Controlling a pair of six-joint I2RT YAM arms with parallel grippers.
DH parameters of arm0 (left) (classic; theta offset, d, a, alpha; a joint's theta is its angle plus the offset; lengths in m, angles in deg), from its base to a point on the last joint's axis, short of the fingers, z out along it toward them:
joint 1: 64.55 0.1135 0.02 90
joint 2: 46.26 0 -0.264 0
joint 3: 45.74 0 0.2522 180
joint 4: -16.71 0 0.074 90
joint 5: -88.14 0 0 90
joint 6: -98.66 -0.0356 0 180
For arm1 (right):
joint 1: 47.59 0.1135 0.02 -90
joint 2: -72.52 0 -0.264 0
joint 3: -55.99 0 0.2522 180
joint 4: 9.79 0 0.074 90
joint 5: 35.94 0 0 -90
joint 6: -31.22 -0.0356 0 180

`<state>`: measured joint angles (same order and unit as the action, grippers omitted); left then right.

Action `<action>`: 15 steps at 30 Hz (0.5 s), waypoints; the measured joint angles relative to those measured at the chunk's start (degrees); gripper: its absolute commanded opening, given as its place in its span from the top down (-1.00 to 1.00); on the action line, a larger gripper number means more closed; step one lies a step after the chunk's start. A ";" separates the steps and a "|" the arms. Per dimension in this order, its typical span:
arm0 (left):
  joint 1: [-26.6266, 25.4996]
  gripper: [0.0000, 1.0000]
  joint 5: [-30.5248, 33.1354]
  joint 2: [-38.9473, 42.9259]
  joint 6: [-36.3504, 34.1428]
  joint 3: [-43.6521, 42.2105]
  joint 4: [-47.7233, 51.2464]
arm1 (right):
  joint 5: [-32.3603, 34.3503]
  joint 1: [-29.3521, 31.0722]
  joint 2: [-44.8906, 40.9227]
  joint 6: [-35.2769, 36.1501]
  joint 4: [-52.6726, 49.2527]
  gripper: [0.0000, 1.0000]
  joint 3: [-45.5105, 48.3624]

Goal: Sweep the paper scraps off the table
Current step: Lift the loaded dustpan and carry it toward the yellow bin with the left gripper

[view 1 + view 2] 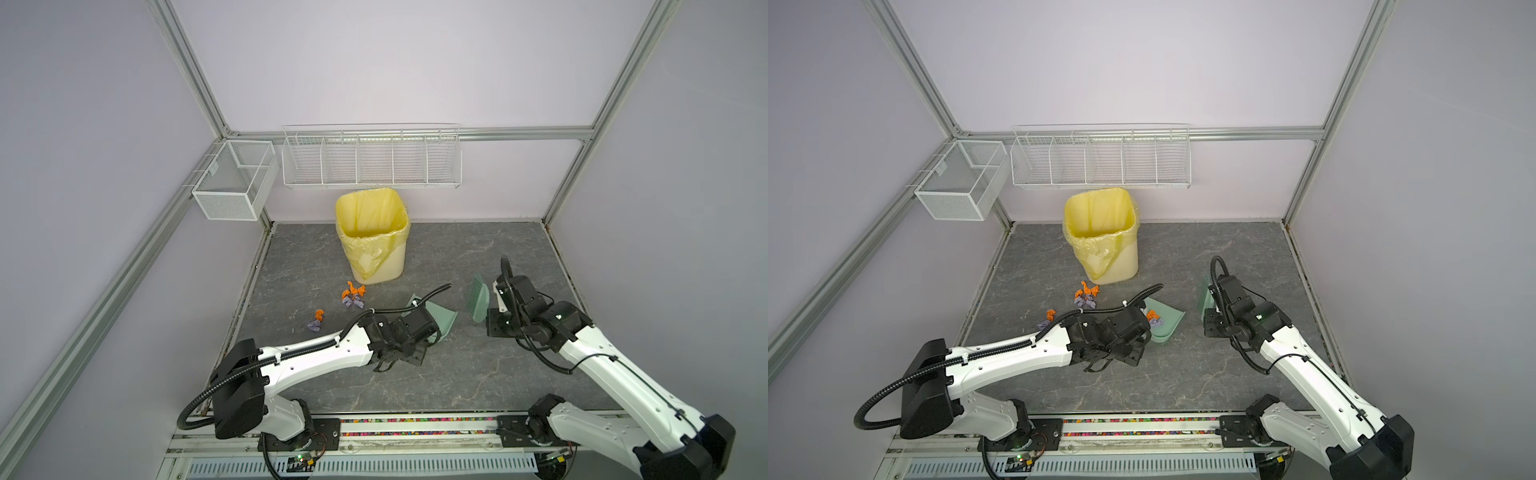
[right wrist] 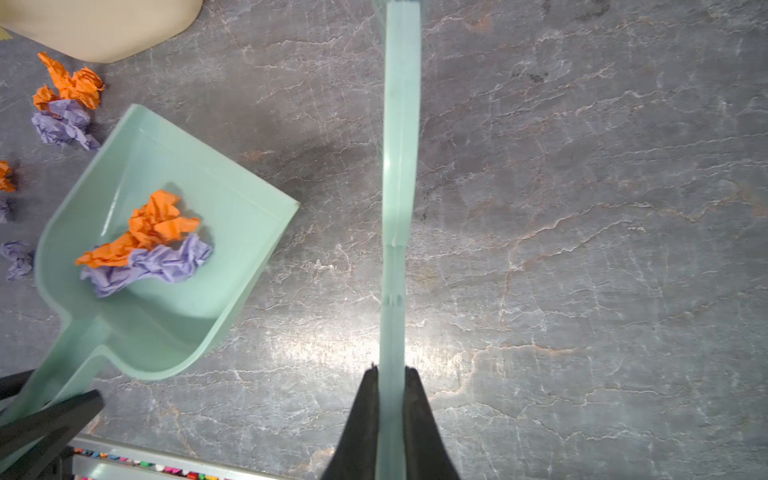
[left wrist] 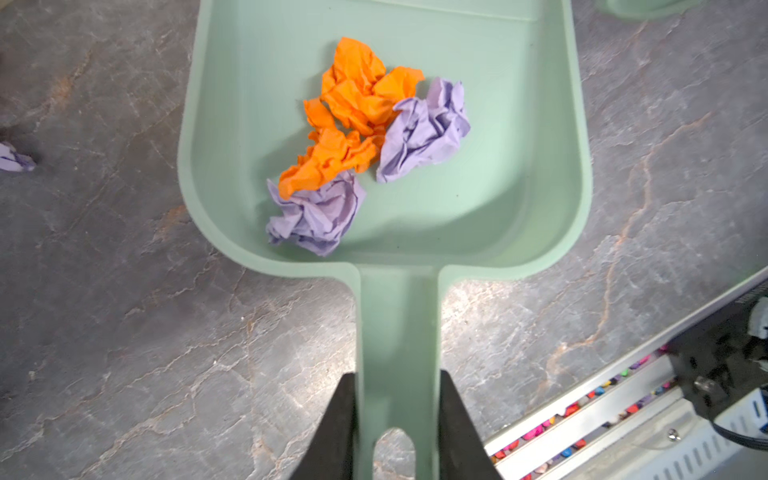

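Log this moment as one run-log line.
left gripper: shut on dustpan | right gripper: shut on brush | dustpan: orange, lilac paper scraps inside | table: loose scraps by bin

Table (image 1: 457,249): bin (image 1: 376,249), paper scraps (image 1: 353,296) near it.

1. You are looking at a robot test cell in a lab, not a home: plain pale walls (image 1: 374,62) boxed in by a bare aluminium frame (image 1: 187,70).
2. At 6 o'clock, the left arm (image 1: 316,353) and right arm (image 1: 615,374) stand on a rail (image 1: 415,428) along the table (image 1: 457,374) edge, with an exposed cable (image 1: 195,405) and circuit board (image 1: 305,457).
3. A wire rack (image 1: 372,160) hangs at 12 o'clock and a mesh basket (image 1: 232,183) at 10 o'clock. A lined bin (image 1: 374,249) stands at 11 o'clock.
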<state>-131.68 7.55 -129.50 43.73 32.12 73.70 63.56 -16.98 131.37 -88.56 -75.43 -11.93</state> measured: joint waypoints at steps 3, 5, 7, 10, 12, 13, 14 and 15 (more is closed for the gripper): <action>0.02 1.00 -0.02 0.35 -0.24 1.92 0.70 | 0.52 -0.79 -0.57 0.02 -0.17 0.87 0.63; 0.02 1.00 -0.02 0.55 -0.39 2.84 1.46 | 0.76 -1.22 -0.72 0.02 -0.11 0.86 0.94; 0.13 1.00 0.00 0.59 -0.50 3.78 2.10 | 0.79 -1.44 -0.76 0.02 0.04 0.87 1.29; 0.37 1.00 0.02 0.59 -0.90 5.81 3.26 | 0.74 -1.66 -0.79 0.04 0.70 0.87 1.92; 0.48 1.00 0.02 0.59 -1.18 7.61 3.91 | 0.55 -1.66 -0.79 0.15 1.16 0.87 2.40; 0.61 1.00 0.00 0.61 -1.29 8.37 4.00 | 0.46 -1.66 -0.85 0.22 1.27 0.87 2.62; 0.79 1.00 -0.04 0.63 -1.33 9.11 4.04 | 0.28 -1.66 -1.22 0.33 2.01 0.87 3.28; 1.01 1.00 -0.07 0.63 -1.38 9.75 4.04 | 0.09 -1.66 -1.68 0.48 2.29 0.87 3.96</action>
<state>-130.68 7.49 -128.87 42.35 41.86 77.74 63.65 -18.64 129.68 -88.08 -73.14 -7.97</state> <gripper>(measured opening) 0.248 0.111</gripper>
